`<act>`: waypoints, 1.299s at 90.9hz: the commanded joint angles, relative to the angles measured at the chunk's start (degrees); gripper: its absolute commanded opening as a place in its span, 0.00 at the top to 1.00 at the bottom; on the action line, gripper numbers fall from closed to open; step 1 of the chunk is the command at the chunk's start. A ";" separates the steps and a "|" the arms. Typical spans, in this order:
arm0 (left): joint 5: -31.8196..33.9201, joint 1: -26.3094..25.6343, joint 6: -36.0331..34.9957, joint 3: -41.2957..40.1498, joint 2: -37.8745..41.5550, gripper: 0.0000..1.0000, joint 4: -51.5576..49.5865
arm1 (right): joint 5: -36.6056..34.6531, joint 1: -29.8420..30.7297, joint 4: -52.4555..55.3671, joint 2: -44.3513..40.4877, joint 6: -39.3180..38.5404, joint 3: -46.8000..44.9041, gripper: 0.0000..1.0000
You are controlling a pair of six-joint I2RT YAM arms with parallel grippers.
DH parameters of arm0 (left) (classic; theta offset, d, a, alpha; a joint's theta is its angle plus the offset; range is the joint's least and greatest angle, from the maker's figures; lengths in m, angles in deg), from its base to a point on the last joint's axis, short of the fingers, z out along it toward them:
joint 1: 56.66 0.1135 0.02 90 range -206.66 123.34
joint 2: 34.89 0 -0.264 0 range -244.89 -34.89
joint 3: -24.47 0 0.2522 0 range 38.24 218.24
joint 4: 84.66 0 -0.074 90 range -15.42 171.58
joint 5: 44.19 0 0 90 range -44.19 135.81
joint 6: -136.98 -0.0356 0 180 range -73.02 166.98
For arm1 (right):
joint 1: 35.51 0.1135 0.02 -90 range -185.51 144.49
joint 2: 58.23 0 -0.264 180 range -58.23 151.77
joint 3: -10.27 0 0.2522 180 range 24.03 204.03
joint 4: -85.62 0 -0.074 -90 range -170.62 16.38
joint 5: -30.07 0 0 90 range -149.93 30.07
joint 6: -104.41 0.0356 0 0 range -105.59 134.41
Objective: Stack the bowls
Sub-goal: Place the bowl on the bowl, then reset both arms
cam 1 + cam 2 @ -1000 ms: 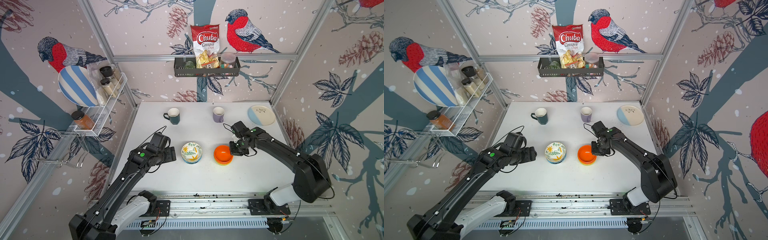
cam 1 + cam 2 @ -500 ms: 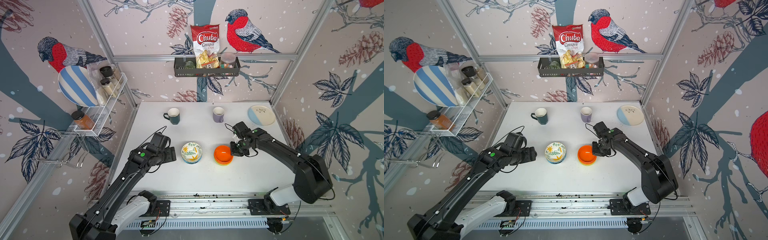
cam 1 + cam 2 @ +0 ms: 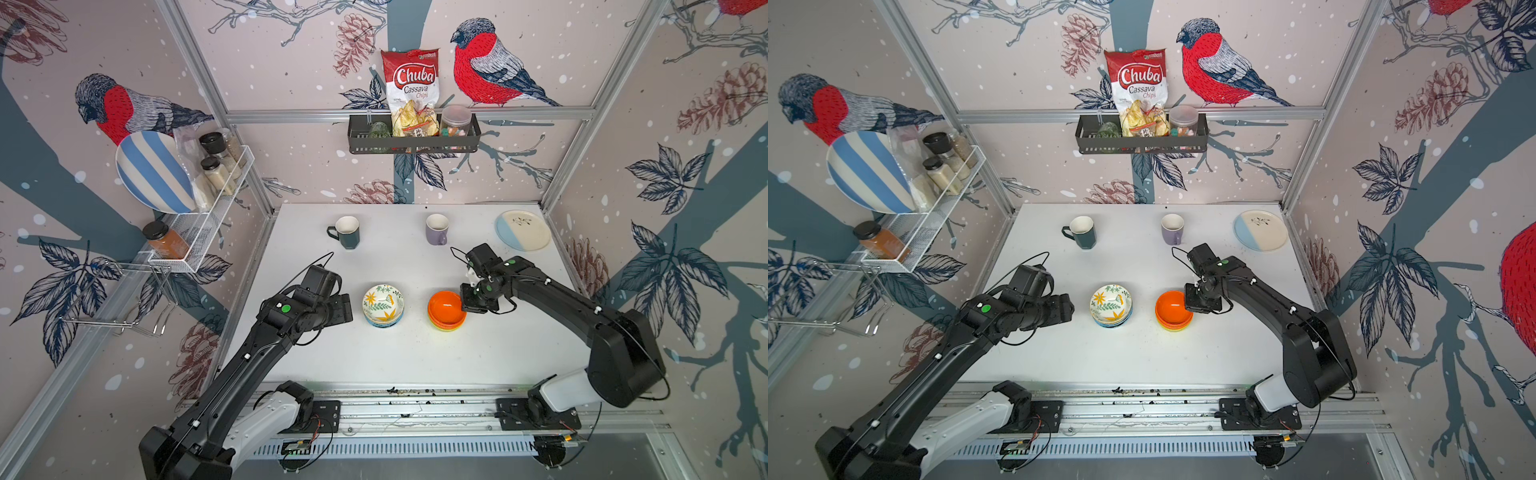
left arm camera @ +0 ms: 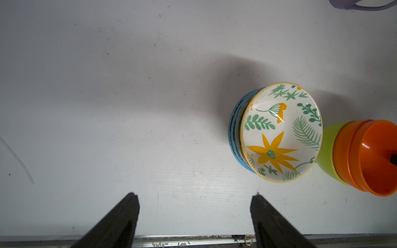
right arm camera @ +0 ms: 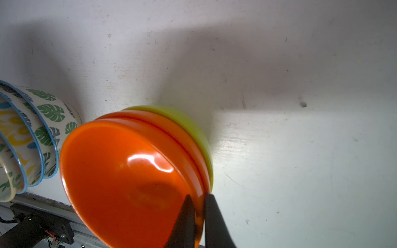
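Note:
Two stacks of bowls stand mid-table. The yellow-floral white bowl tops the left stack, over a tile-patterned bowl and leaf-print bowls. To its right, an orange bowl is nested in a second orange one, over a lime green bowl. My right gripper is shut on the top orange bowl's right rim, one finger inside, one outside. My left gripper hangs open and empty just left of the floral stack.
At the back of the table stand a dark teal mug, a purple mug and a cream-and-blue plate. A wire rack juts out from the left wall. The metal rail runs along the front edge.

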 commanded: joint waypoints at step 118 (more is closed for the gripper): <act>14.37 21.53 -33.81 -32.58 -33.60 0.03 108.36 | -32.41 -25.10 -100.41 1.66 -21.87 -41.51 0.00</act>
